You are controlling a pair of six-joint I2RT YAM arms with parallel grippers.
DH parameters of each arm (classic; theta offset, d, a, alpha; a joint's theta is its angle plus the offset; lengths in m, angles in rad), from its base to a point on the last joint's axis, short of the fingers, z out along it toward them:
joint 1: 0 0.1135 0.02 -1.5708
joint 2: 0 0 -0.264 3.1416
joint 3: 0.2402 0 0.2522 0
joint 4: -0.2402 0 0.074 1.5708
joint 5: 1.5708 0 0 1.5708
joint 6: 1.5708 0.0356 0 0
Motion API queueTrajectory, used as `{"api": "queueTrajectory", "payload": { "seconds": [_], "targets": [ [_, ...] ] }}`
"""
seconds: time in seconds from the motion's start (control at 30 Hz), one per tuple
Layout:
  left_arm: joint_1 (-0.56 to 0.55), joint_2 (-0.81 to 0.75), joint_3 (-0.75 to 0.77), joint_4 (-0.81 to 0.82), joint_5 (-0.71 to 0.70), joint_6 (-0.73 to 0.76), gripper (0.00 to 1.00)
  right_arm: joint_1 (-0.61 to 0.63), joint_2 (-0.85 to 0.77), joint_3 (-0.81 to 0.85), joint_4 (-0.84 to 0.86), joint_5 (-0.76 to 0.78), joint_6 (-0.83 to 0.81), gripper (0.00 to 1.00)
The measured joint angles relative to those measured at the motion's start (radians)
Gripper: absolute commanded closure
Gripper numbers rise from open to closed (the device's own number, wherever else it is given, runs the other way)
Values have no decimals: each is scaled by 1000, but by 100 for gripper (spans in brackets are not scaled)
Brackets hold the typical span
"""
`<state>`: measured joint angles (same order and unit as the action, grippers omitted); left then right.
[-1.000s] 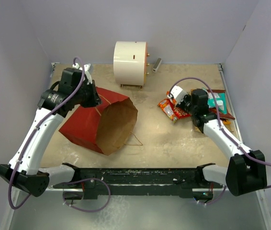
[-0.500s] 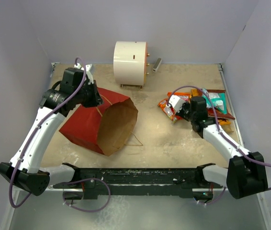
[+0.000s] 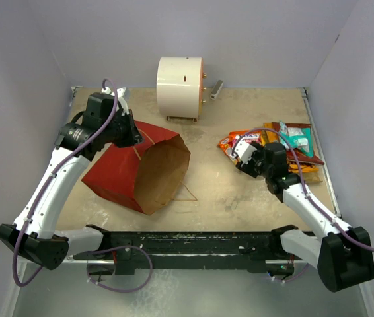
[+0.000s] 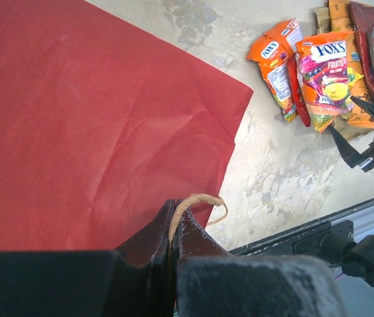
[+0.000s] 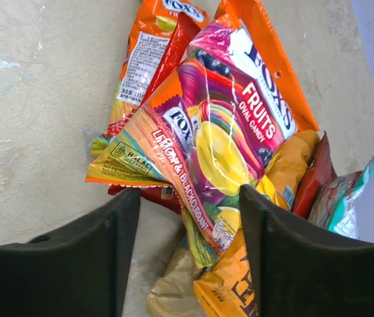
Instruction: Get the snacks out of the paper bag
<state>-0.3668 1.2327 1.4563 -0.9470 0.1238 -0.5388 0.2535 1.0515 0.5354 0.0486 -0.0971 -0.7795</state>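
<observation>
Your left gripper (image 4: 174,231) is pinched tight on the paper bag's twine handle (image 4: 197,201). That likely keeps the bag steady on its side, mouth propped toward the right arm. Your right gripper (image 5: 187,198) hangs with jaws apart, gripping nothing, just over the snacks (image 3: 286,140) heaped at the right of the table (image 3: 207,191). The bag's depths are shadowed, so it's possibly empty.

- The red paper carrier bag (image 3: 117,175) lies on its side at the left of the beige table (image 3: 220,188).
- The white cylinder (image 3: 179,79) stands behind it, at the far edge.
- The crinkly foil snack packets (image 5: 226,132) lie overlapping at the right.
</observation>
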Motion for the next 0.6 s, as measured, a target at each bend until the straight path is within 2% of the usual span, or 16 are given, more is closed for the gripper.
{"api": "queueTrajectory", "payload": {
  "seconds": [0.03,0.13,0.27,0.37,0.6],
  "targets": [
    [0,0,0,1,2,-2,100,0,-3,6,-6,0,11,17],
    [0,0,0,5,12,-11,100,1,-5,61,-44,-5,68,1],
    [0,0,0,16,52,-37,100,1,-21,152,-71,-21,199,0],
    [0,0,0,44,116,-72,100,2,-48,202,-72,-13,358,0],
    [0,29,35,163,303,-217,100,2,-29,380,-170,105,726,1]
  ]
}}
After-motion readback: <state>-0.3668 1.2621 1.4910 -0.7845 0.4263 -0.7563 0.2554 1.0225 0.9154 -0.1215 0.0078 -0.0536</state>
